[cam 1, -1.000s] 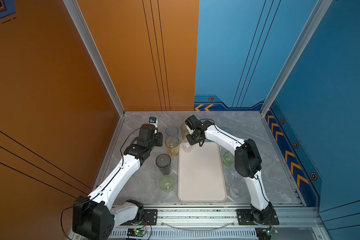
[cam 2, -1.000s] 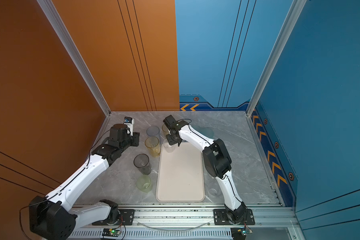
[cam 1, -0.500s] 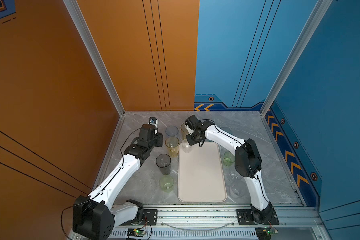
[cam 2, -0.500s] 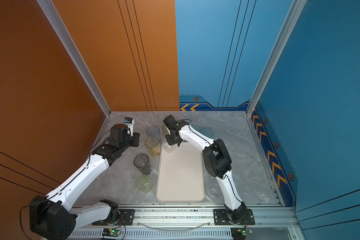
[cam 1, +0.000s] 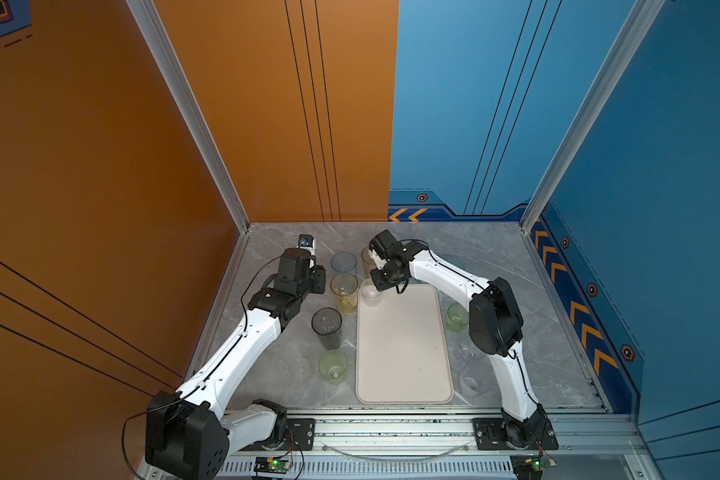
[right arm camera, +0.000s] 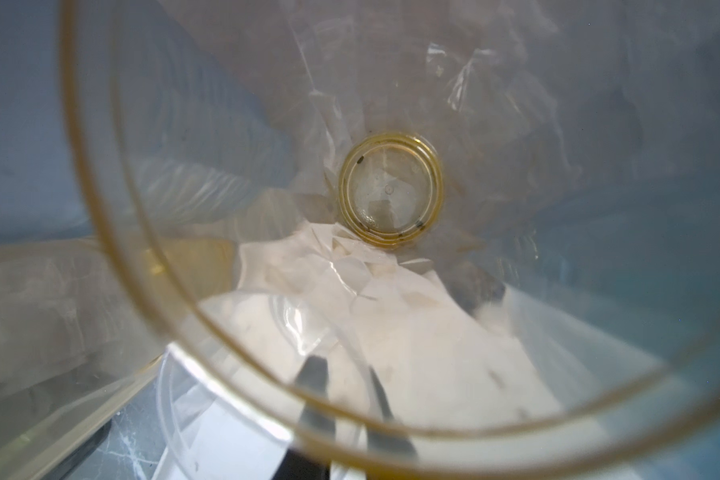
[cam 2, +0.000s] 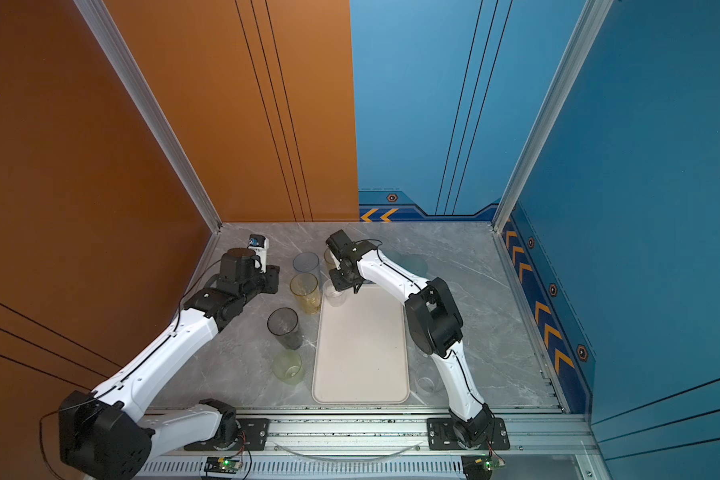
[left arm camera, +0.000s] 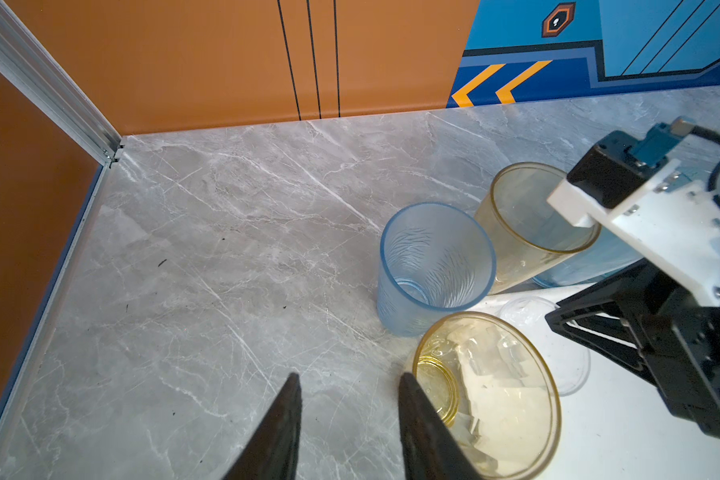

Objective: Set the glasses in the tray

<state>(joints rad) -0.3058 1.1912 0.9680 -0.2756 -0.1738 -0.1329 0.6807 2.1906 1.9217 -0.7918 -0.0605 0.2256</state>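
Where one tray (cam 1: 404, 365) lies lower centre, two green tumblers (cam 1: 332, 365) (cam 1: 457, 316), one grey tumbler (cam 1: 327, 328), two yellow tumblers (cam 1: 344, 295) (left arm camera: 516, 232) and one blue tumbler (cam 1: 344, 262) stand near it; right fingers (right arm camera: 313, 386) pinch one clear tumbler (cam 1: 370, 294) at its upper-left corner; left fingers (left arm camera: 281, 432) hang part-open, empty.

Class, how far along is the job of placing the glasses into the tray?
Done: nothing set free in the tray yet. In hand: the right gripper appears to pinch the clear glass at the tray's far corner. The left gripper is open beside the yellow glass. Left: that one, plus the pale blue glass, grey glass, green glass and others on the table.
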